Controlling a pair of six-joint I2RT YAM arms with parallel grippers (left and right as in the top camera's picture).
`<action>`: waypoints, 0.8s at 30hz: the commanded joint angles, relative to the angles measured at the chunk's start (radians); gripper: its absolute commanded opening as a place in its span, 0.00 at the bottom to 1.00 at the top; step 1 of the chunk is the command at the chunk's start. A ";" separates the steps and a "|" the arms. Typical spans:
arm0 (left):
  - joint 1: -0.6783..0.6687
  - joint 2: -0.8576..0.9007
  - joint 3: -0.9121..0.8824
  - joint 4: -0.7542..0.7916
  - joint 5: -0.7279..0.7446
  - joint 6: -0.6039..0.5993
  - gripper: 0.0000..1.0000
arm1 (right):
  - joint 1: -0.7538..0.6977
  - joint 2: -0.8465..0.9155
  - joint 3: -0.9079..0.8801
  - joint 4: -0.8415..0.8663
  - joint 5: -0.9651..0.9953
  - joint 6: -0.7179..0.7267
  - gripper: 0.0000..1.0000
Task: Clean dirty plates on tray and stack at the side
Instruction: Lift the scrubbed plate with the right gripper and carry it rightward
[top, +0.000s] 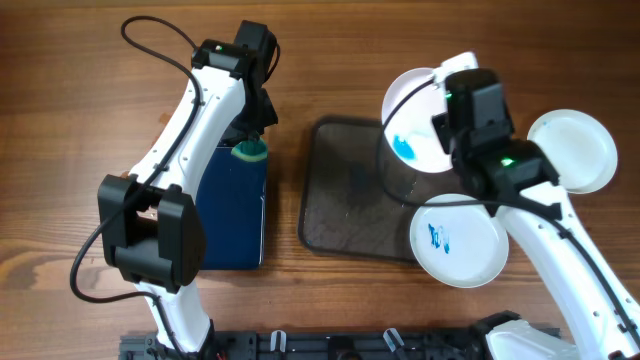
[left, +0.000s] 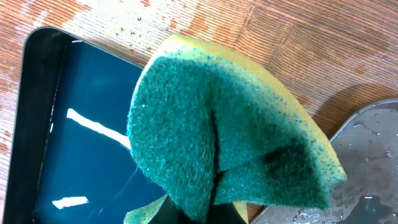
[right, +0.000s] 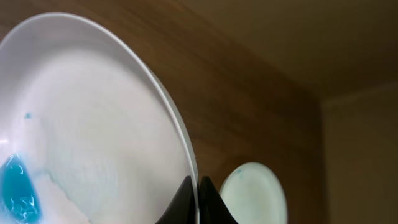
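Green-faced sponge (left: 230, 137) sits pinched in the closed left jaws, with the dark-blue tray (left: 62, 124) just below them. Right jaws are clamped on the rim of a tilted plate (right: 93, 124) bearing a blue smear, held over the tray (top: 340, 200); a second plate (top: 460, 240) lies on their near side overlapping the tray's edge, a third plate (top: 575, 150) beside them on the worktop (top: 60, 100)

sponge (top: 250, 152) over smaller tray (top: 230, 220) | tray (top: 340, 190) to its right | plates (top: 460, 245) at tray's right
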 joint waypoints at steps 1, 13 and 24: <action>0.008 -0.010 -0.005 0.004 0.005 -0.017 0.04 | 0.109 0.007 0.017 0.016 0.188 -0.239 0.05; 0.008 -0.010 -0.005 0.004 0.005 -0.017 0.04 | 0.274 0.007 0.016 0.217 0.612 -0.520 0.04; 0.008 -0.010 -0.005 -0.004 0.005 -0.018 0.04 | 0.272 0.106 0.017 0.112 0.504 -0.095 0.04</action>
